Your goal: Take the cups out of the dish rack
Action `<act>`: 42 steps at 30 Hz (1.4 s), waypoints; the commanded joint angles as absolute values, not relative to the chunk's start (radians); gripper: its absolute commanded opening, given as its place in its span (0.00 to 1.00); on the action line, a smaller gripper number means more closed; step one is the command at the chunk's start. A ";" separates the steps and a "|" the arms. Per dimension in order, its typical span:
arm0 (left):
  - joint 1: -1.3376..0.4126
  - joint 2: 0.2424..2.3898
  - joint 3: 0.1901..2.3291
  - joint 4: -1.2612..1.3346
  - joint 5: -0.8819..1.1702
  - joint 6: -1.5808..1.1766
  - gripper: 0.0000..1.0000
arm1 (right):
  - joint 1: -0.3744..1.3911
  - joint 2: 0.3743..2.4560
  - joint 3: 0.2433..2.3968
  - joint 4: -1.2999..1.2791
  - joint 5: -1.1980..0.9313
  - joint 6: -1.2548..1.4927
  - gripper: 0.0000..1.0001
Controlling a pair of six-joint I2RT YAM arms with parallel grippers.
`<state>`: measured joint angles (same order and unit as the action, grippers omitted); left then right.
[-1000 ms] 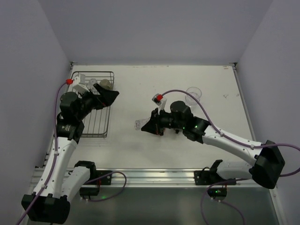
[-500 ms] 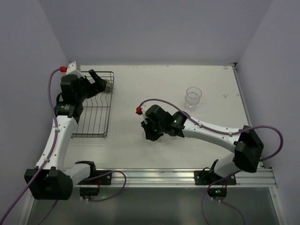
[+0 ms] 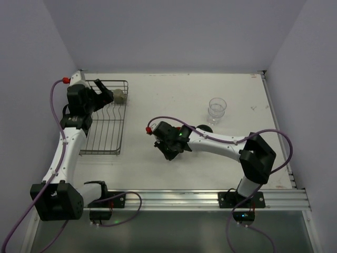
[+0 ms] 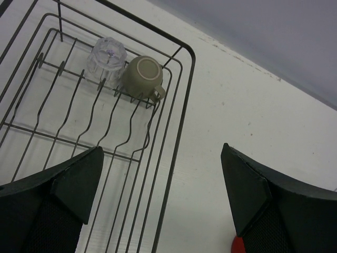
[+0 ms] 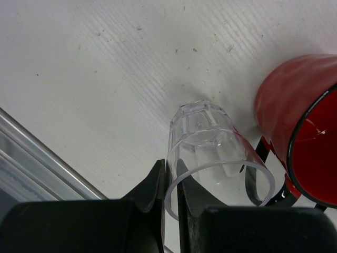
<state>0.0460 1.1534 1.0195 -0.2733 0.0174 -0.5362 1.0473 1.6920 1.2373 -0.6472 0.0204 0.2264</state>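
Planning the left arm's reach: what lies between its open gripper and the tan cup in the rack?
Only bare wires of the dish rack, in the left wrist view; a clear tumbler stands beside the tan cup.

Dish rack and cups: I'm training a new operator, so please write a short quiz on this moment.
1. True or false: the left gripper is shut on a cup.
2. What does the right gripper grip? A) the red mug B) a clear tumbler, by its rim C) nothing
3. How many cups sit in the dish rack?
Key: 1 false, its jaws stand open. 2 B. 3 two: another clear tumbler and the greyish-tan cup.
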 commanded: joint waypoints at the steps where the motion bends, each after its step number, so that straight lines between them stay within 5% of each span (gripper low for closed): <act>1: 0.058 1.134 1.005 -0.209 -0.015 -0.515 1.00 | 1.055 1.735 1.304 -0.695 0.051 0.196 0.04; 23: 0.083 1.127 1.025 -0.227 -0.005 -0.502 1.00 | 1.055 1.709 1.347 -0.678 0.041 0.189 0.33; 34: 0.083 1.178 1.049 -0.255 -0.041 -0.491 1.00 | 1.055 1.324 1.252 -0.552 0.058 0.229 0.79; 39: 0.083 1.301 1.097 -0.244 -0.049 -0.468 0.92 | 1.055 1.148 1.132 -0.418 0.057 0.255 0.79; 42: 0.081 1.393 1.132 -0.218 -0.038 -0.474 0.79 | 1.055 1.057 1.049 -0.355 0.067 0.262 0.72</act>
